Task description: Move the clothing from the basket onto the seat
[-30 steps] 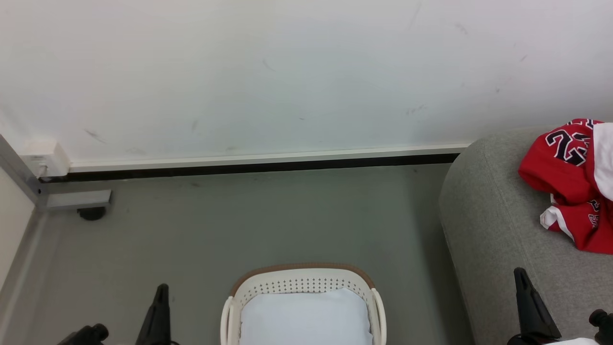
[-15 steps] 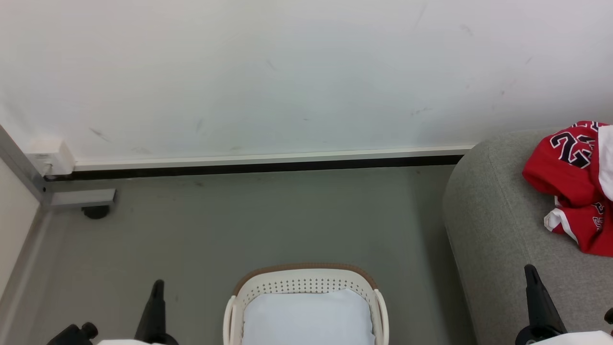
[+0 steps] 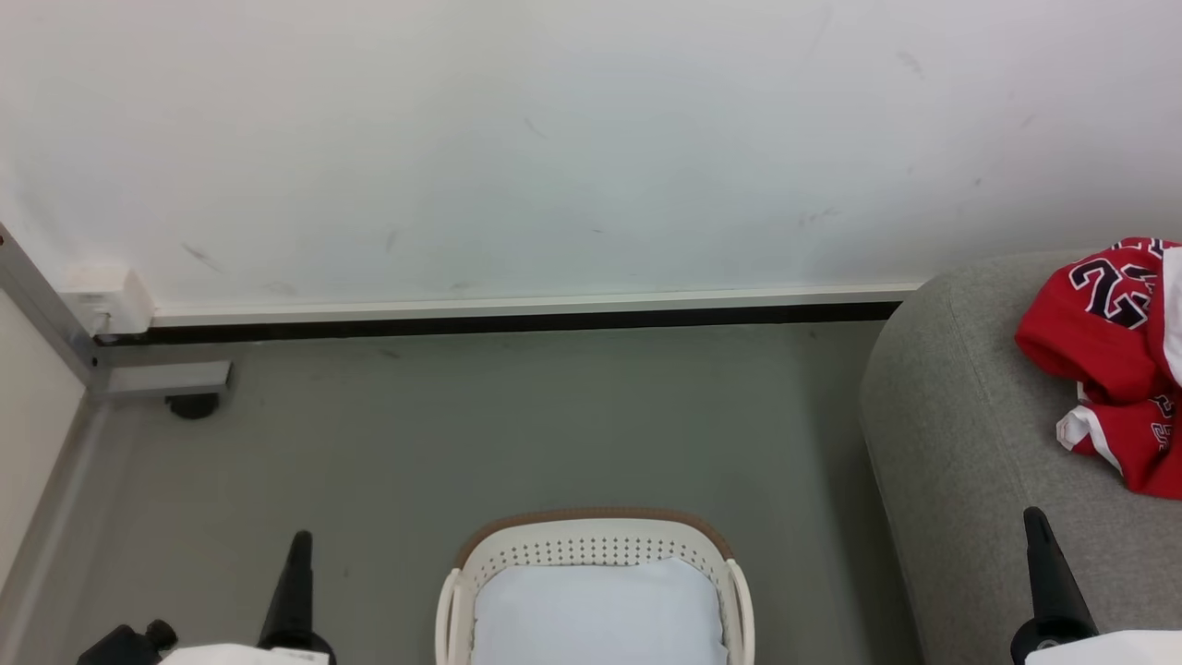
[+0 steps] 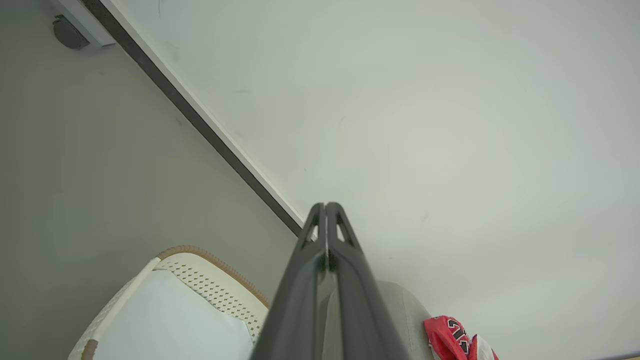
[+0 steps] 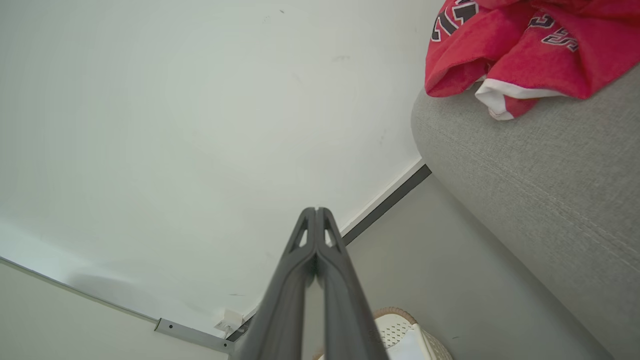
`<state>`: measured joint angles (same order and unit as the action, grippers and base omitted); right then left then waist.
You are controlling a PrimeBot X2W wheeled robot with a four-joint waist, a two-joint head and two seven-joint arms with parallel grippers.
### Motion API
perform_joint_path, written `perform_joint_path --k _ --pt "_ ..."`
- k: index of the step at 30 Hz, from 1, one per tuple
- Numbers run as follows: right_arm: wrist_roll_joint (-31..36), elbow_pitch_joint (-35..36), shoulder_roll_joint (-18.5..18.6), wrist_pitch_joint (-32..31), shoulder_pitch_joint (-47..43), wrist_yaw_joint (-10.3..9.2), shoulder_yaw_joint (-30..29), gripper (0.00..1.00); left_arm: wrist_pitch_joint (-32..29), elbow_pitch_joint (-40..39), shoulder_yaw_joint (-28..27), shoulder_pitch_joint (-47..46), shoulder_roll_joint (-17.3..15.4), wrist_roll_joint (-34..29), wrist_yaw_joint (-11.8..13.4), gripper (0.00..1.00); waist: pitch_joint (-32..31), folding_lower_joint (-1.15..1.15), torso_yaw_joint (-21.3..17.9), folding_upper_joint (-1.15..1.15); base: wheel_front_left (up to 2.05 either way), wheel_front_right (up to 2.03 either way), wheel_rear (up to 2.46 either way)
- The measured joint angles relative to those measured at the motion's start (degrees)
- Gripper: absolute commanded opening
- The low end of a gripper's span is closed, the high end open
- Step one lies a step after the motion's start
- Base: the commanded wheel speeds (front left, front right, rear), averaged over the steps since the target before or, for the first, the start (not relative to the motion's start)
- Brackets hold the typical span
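Grey floor [image 3: 554, 425]: left gripper [image 4: 326, 205], grey sofa: right gripper [image 5: 316, 210], both clenched empty.
Red crumpled jerseys [image 3: 1090, 342] are seen on grey fabric sofa [image 3: 960, 443], up-right of right jaws.

Head view: the clothing [image 3: 1108, 360] runs off the frame at 3 o'clock, so no idea how far it spreads. The basket [image 3: 591, 545] gets chopped at 6 o'clock, near half gone. The seat [image 3: 960, 434] is cut at 3 and 5 too. The small lettering [image 3: 1162, 417] is too tiny to read.
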<state>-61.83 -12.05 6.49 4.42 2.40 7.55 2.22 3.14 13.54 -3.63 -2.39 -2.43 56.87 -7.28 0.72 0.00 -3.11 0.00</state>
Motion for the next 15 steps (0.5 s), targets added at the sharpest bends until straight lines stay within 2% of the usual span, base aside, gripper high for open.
perform_joint_path --k 15 --pt "-8.2 -0.5 -0.7 -2.4 1.0 0.0 -1.8 0.0 -2.4 0.1 -0.7 -1.0 0.0 9.1 0.0 0.0 -0.1 0.0 0.6 0.0 0.0 0.0 0.0"
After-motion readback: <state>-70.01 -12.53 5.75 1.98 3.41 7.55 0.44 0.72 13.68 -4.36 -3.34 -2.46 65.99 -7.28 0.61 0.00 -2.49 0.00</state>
